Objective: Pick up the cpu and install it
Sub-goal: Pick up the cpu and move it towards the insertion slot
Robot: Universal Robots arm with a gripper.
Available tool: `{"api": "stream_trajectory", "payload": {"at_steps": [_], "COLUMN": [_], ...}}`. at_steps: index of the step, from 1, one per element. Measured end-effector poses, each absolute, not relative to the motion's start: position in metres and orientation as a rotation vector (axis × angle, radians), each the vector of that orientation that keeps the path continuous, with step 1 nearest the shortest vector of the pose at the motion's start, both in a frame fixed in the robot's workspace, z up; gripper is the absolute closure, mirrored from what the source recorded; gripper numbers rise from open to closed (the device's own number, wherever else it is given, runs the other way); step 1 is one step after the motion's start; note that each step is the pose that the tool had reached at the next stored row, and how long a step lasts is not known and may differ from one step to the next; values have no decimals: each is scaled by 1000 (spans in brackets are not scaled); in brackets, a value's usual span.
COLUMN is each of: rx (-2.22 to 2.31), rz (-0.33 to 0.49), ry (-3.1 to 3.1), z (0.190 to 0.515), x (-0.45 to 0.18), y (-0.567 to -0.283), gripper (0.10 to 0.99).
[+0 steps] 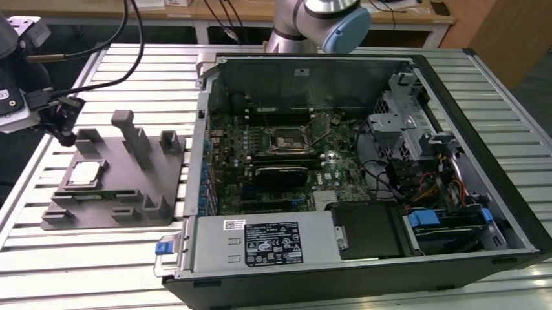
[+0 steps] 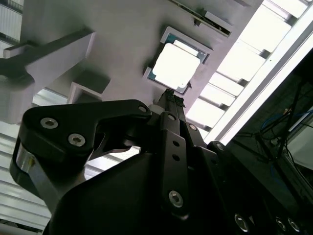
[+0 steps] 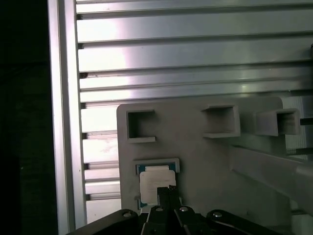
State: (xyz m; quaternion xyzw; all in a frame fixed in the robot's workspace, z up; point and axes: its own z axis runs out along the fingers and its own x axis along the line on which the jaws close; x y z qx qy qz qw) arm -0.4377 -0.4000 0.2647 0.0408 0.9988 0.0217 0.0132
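The cpu (image 1: 84, 173) lies flat in a recess of the grey fixture tray (image 1: 129, 197) at the exterior view's left, its shiny metal top facing up. My gripper (image 1: 66, 132) hangs above the tray's far corner, a little beyond the cpu and apart from it. In both wrist views the dark fingers come together in one narrow tip, shut, with nothing between them. In the second wrist view the gripper (image 2: 171, 95) points at the edge of the cpu (image 2: 176, 66). In the first wrist view the gripper (image 3: 167, 190) overlaps the cpu (image 3: 154, 177). The black socket frame (image 1: 285, 139) sits on the motherboard.
An open computer case (image 1: 483, 148) lies on its side to the exterior view's right of the tray, with drive cages and cables inside. Upright posts (image 1: 131, 132) rise from the tray close to the cpu. All of it rests on a slatted aluminium table (image 1: 95, 258).
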Motion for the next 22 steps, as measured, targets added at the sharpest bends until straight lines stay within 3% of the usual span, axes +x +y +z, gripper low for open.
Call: {"api": "stream_trajectory", "payload": {"at_steps": [22], "rx": [127], "rz": [68], "ry": [3112], "z": [234], "x": [-444], "y": [-410], "gripper": [980]}}
